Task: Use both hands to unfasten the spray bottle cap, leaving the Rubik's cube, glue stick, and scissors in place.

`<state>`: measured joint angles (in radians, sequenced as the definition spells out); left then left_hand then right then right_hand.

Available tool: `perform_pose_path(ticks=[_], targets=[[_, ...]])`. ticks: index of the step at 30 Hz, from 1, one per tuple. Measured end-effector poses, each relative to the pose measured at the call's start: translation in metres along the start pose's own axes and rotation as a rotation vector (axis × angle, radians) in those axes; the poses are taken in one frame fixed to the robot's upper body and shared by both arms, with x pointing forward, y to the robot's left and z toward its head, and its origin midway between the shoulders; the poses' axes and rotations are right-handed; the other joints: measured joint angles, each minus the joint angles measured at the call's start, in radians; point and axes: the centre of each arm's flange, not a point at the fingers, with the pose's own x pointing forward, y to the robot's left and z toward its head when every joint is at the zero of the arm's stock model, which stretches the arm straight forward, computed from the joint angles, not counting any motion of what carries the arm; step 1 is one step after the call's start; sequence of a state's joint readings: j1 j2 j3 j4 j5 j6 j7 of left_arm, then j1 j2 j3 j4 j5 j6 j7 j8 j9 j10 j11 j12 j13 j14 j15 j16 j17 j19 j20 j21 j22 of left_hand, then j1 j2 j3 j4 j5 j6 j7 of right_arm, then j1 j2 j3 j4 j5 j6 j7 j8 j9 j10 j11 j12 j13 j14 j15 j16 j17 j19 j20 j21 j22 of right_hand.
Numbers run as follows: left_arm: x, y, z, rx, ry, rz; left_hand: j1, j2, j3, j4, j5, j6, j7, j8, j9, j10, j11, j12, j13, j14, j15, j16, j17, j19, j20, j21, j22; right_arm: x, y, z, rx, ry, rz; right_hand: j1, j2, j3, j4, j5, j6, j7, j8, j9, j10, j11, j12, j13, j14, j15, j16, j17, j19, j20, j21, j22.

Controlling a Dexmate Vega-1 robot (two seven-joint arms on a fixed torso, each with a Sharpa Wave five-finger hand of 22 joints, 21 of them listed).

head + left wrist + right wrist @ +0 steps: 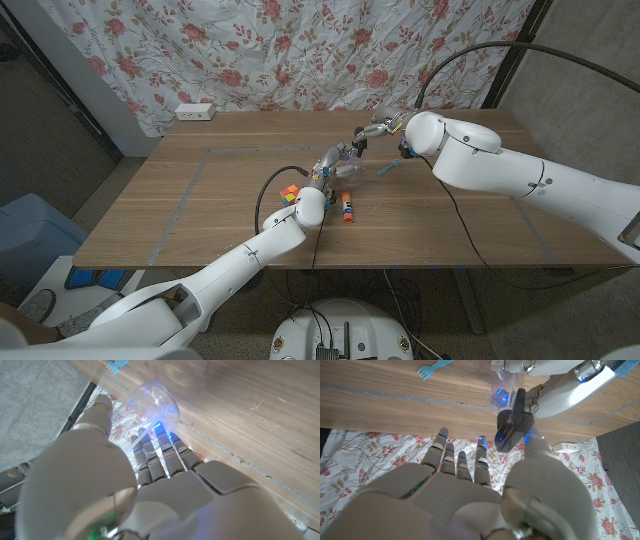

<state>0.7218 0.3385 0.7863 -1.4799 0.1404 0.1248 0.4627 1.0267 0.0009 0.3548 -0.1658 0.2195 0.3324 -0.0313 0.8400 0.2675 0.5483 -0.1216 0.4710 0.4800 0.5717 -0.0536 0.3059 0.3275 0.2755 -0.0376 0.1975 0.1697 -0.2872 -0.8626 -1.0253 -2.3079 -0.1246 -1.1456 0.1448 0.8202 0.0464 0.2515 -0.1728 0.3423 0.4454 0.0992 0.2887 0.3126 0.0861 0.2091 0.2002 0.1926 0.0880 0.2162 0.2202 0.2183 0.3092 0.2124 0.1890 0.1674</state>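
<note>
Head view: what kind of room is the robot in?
Probably a makeshift test room, not a home: a flowered curtain hung as a backdrop, tape lines marking the table, and a power strip.

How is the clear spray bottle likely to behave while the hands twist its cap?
The spray bottle looks clear, thin-walled and empty, so probably light and squeezable. Its smooth round body could slip or spin in the left hand gripping it.

A high head camera looks down across the wooden table (420, 230), while both close wrist cameras look along their hands at the same clear bottle (155, 405).
</note>
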Motion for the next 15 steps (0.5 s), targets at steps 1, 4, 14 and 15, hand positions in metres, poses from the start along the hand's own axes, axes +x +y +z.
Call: perform_pose_path(ticks=[1,4,14,15], targets=[[-0.0002,-0.0001,0.0,0.0,0.0,0.0,0.0,0.0,0.0,0.0,0.0,0.0,0.0,0.0,0.0,0.0,0.0,0.0,0.0,0.0,0.0,0.0,0.0,0.0,0.0,0.0,0.0,0.0,-0.0003,0.0,0.0,0.0,-0.003,0.007,0.007,0.001,-0.001,0.002,0.009,-0.009,0.005,0.001,0.003,0.004,0.0,0.0,0.0,0.0,0.0,0.0,0.004,-0.004,0.0,0.0],[-0.0006,-0.0004,-0.0003,-0.001,0.001,0.0,0.0,0.0,0.0,0.0,0.0,0.0,0.0,0.0,0.0,0.0,0.0,0.0,0.0,0.0,0.0,0.0,0.0,0.004,-0.004,0.0,0.0,-0.0003,0.0007,-0.0002,0.001,-0.001,-0.007,0.023,-0.001,0.01,-0.001,0.002,0.029,-0.029,0.011,0.005,0.011,-0.004,0.0,0.0,0.004,0.003,0.0,0.0,0.007,0.0,0.0,0.0],[-0.0009,-0.0008,-0.0005,-0.002,0.001,-0.002,0.0,0.0,0.0,0.0,0.0,0.0,0.0,0.0,-0.003,0.0,0.0,0.0,0.0,0.0,0.0,0.0,0.0,0.004,-0.004,0.0,0.0,-0.0014,0.0007,-0.0014,0.025,-0.015,-0.025,0.115,0.003,0.042,-0.008,0.01,0.071,-0.072,0.031,0.011,0.032,-0.018,0.0,0.0,0.016,-0.002,0.0,-0.003,0.021,0.0,0.0,0.0],[-0.001,-0.0009,-0.0005,-0.002,0.002,-0.003,0.0,0.0,0.0,0.0,0.0,0.0,0.0,0.0,-0.003,0.0,0.0,0.0,0.0,0.0,0.0,0.0,0.0,0.004,-0.004,0.0,0.0,-0.0015,0.0007,-0.0015,0.031,-0.018,-0.026,0.123,0.007,0.047,-0.009,0.01,0.073,-0.084,0.037,0.014,0.036,-0.022,0.0,0.0,0.016,-0.002,0.0,-0.004,0.025,-0.004,0.0,0.0]])
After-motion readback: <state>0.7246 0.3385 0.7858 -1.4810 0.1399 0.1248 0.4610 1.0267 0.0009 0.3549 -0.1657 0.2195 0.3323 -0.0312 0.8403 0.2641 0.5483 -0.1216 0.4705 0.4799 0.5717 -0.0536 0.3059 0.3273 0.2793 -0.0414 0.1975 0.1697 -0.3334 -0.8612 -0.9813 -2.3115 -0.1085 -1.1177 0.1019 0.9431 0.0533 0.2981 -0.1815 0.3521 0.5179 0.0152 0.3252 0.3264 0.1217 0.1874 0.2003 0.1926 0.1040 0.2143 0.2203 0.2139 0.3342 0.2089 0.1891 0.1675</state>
